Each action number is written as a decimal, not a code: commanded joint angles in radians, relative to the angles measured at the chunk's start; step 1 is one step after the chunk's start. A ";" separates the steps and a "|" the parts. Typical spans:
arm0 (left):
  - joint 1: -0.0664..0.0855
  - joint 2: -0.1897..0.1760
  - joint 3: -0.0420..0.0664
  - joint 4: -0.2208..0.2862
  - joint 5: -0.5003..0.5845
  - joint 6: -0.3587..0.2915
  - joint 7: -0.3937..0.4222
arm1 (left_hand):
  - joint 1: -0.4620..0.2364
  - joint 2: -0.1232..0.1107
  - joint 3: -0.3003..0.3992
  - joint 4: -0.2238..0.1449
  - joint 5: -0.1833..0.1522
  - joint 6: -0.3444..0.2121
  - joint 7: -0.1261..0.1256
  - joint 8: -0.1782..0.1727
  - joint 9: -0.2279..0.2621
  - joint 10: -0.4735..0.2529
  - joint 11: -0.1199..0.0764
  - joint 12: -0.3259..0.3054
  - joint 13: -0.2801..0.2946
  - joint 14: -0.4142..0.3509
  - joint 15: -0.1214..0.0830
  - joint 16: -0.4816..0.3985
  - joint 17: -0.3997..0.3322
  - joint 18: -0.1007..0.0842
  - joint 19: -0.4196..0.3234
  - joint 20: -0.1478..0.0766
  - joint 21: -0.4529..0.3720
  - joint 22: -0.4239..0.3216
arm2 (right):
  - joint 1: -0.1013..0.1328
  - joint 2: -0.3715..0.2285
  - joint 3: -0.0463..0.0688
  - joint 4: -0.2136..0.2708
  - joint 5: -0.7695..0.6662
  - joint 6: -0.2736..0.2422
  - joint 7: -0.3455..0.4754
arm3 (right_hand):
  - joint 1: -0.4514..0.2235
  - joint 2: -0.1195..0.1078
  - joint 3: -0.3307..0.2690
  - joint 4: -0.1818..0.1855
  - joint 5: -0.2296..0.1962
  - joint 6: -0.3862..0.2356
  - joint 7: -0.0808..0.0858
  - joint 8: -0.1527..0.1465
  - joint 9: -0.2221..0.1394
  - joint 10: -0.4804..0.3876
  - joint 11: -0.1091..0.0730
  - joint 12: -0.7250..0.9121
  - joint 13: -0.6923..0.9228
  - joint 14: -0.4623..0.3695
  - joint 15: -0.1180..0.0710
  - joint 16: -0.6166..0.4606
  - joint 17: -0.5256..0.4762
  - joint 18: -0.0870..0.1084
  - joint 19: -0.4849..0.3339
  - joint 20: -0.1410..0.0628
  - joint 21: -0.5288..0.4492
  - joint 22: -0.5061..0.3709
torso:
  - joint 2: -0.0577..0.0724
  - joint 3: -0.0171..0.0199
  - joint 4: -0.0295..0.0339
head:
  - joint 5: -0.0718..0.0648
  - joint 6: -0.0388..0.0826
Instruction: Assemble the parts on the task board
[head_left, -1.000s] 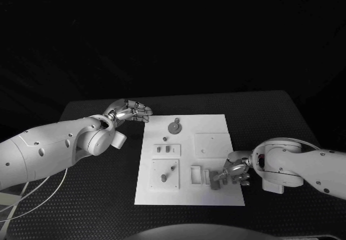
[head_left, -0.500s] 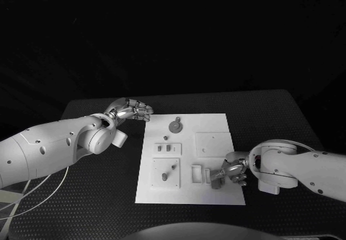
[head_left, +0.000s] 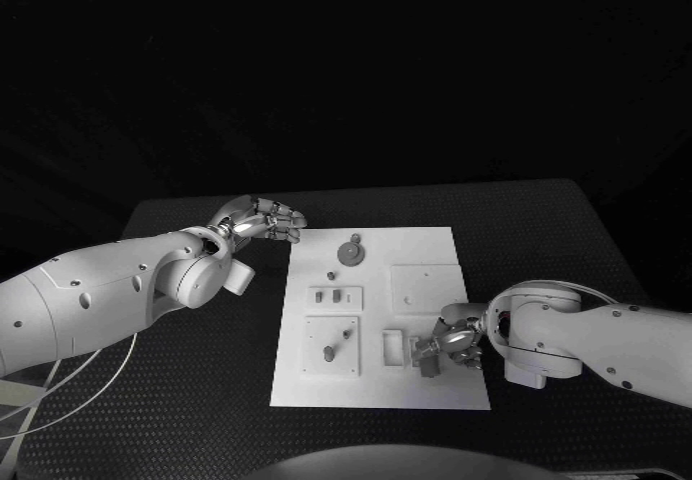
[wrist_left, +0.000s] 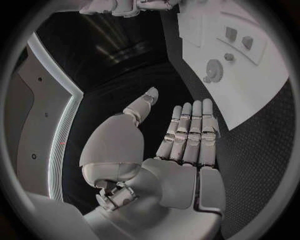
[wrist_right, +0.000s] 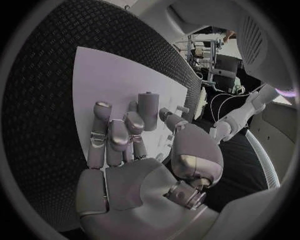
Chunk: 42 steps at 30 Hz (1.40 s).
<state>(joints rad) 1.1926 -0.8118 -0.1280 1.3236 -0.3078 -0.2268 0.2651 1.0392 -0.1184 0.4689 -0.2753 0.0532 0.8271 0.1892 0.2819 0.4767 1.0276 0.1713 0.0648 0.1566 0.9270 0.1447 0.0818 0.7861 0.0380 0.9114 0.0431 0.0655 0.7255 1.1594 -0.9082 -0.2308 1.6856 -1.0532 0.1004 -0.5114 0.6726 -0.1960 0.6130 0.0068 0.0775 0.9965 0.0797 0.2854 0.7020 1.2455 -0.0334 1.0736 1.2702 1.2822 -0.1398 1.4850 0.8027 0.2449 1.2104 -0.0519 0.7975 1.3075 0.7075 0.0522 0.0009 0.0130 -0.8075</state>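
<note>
Upright grey part (head_left: 431, 362) is between right hand (head_left: 456, 346) thumb and fingers (wrist_right: 147, 112), not yet pinched; left hand (head_left: 264, 221), fingers together, empty, well apart.

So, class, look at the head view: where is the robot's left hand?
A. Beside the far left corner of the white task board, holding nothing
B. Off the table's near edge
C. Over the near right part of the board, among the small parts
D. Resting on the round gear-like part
A: the left hand sits over the black table just off the task board's far left corner, and the left wrist view shows its fingers apart and empty.
</note>
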 joint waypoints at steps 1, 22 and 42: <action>0.001 0.001 0.001 0.003 0.005 0.015 0.011 | -0.011 -0.001 -0.001 0.007 -0.001 0.003 0.003 0.005 0.001 0.010 0.000 0.005 -0.001 -0.004 0.005 0.004 -0.002 0.020 0.002 0.007 0.005 -0.001 | -0.009 0.003 -0.006 -0.007 -0.030 0.001 -0.009 | 0.007 -0.008 0.006 -0.001 -0.003 -0.006 0.003 -0.005 -0.001 -0.011 0.004 -0.003 -0.002 -0.001 0.003 0.001 -0.002 0.017 -0.001 -0.004 0.004 0.021 | 0.000 0.0001 -0.0002 | 0.001 -0.001; 0.001 -0.002 0.001 0.004 0.006 0.015 0.010 | -0.012 -0.001 -0.001 0.008 -0.001 0.003 0.003 0.005 0.001 0.011 0.001 0.005 -0.002 -0.004 0.005 0.004 -0.002 0.021 0.002 0.007 0.005 -0.002 | -0.007 -0.025 -0.006 0.014 0.023 -0.020 0.009 | 0.017 0.227 -0.040 -0.240 -0.001 0.041 -0.001 -0.018 -0.007 -0.009 0.001 0.010 -0.030 -0.001 0.002 0.002 -0.006 0.017 -0.012 0.010 0.015 0.019 | 0.000 0.0003 -0.0005 | 0.002 -0.001; 0.001 0.000 0.001 0.004 0.006 0.015 0.009 | -0.012 -0.001 0.000 0.008 -0.001 0.003 0.003 0.005 0.001 0.011 0.001 0.005 -0.004 -0.004 0.005 0.004 -0.003 0.021 0.002 0.007 0.005 -0.002 | 0.088 -0.042 -0.005 0.053 0.118 -0.017 0.005 | -0.040 0.226 -0.029 -0.221 -0.001 0.065 -0.007 -0.020 -0.011 -0.001 -0.005 0.019 -0.038 0.000 -0.004 0.003 -0.009 0.017 -0.011 0.009 0.015 0.019 | 0.000 -0.0002 0.0004 | 0.001 0.009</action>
<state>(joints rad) 1.1927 -0.8130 -0.1281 1.3248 -0.3073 -0.2248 0.2644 1.0393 -0.1184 0.4667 -0.2730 0.0532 0.8271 0.1892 0.2818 0.4765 1.0348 0.1712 0.0648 0.1540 0.9270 0.1447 0.0818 0.7845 0.0480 0.9114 0.0431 0.0655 0.7248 1.2472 -0.9580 -0.2357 1.7417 -0.9827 0.0759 -0.5044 0.6460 0.0360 0.5798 -0.2233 0.0736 1.0376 0.0545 0.2669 0.6929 1.2442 -0.0320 1.0868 1.2306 1.2846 -0.1355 1.4850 0.7946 0.2393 1.2015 -0.0426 0.8092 1.3074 0.7074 0.0515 0.0009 0.0134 -0.8000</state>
